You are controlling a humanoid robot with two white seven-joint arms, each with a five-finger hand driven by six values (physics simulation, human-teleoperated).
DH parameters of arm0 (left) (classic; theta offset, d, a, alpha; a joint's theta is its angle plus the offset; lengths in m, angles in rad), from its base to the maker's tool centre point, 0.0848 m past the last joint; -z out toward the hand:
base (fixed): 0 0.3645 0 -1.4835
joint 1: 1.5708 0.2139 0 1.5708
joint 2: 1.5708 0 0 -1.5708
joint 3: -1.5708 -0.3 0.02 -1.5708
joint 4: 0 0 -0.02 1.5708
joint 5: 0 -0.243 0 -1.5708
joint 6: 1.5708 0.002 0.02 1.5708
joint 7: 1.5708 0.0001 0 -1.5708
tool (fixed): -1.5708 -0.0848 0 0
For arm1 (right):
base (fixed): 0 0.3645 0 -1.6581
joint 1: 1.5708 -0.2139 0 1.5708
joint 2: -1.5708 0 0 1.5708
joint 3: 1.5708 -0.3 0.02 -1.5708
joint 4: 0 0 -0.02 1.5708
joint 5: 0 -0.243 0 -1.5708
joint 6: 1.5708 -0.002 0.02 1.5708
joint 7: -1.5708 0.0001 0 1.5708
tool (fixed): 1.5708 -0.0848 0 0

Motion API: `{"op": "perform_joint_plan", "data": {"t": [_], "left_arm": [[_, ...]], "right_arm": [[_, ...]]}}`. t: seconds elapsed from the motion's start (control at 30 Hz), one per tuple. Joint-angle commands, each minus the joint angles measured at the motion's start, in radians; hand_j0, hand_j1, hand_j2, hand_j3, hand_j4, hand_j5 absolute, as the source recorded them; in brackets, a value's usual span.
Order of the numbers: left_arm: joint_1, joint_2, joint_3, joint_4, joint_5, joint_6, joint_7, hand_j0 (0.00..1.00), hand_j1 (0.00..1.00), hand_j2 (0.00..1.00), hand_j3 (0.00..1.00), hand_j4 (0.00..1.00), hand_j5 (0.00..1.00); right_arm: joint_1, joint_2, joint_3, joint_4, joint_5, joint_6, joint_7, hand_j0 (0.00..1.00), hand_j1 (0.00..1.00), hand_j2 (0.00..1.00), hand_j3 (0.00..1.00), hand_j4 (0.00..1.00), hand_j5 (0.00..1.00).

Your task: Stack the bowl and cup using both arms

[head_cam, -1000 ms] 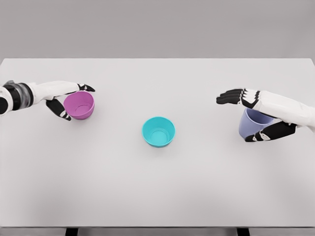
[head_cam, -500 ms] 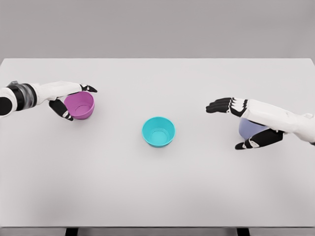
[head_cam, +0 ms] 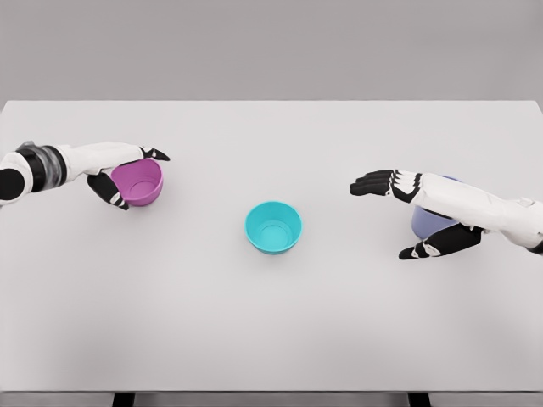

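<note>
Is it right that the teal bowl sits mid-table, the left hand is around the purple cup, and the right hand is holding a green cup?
Not quite. The cup by the right hand is pale blue, not green, as the head view shows. The teal bowl does sit mid-table, and the left hand is around the purple cup.

A white table (head_cam: pixel 271 339) spans the view before a plain grey wall (head_cam: pixel 271 47).

Matt, smooth plastic-looking teal bowl (head_cam: pixel 273 226) on a matt white table (head_cam: pixel 271 331).
</note>
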Motion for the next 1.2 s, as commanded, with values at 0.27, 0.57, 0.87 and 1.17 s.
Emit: {"op": "perform_joint_plan", "data": {"t": [0.27, 0.57, 0.87, 1.17], "left_arm": [[0.000, -0.006, 0.000, 0.006, -0.005, 0.000, 0.000, 0.78, 0.78, 0.78, 0.78, 0.78, 0.78], [-0.006, -0.005, 0.007, -0.010, 0.004, 0.000, 0.000, 0.73, 0.73, 0.73, 0.73, 0.73, 0.73], [-0.009, 0.011, 0.010, -0.083, 0.008, 0.000, 0.000, 0.71, 0.71, 0.71, 0.71, 0.71, 0.71], [-0.011, 0.017, 0.010, -0.161, 0.001, 0.000, 0.000, 0.71, 0.71, 0.71, 0.71, 0.71, 0.71]], "right_arm": [[0.005, 0.005, 0.008, 0.000, -0.006, 0.003, 0.000, 1.00, 1.00, 1.00, 1.00, 1.00, 1.00], [0.008, -0.008, 0.008, 0.003, 0.005, 0.003, 0.000, 1.00, 1.00, 1.00, 1.00, 1.00, 1.00], [0.021, -0.038, -0.038, -0.002, 0.000, 0.003, 0.000, 1.00, 1.00, 1.00, 1.00, 1.00, 1.00], [0.015, -0.026, -0.040, -0.002, -0.003, 0.003, 0.000, 1.00, 1.00, 1.00, 1.00, 1.00, 1.00]]}}
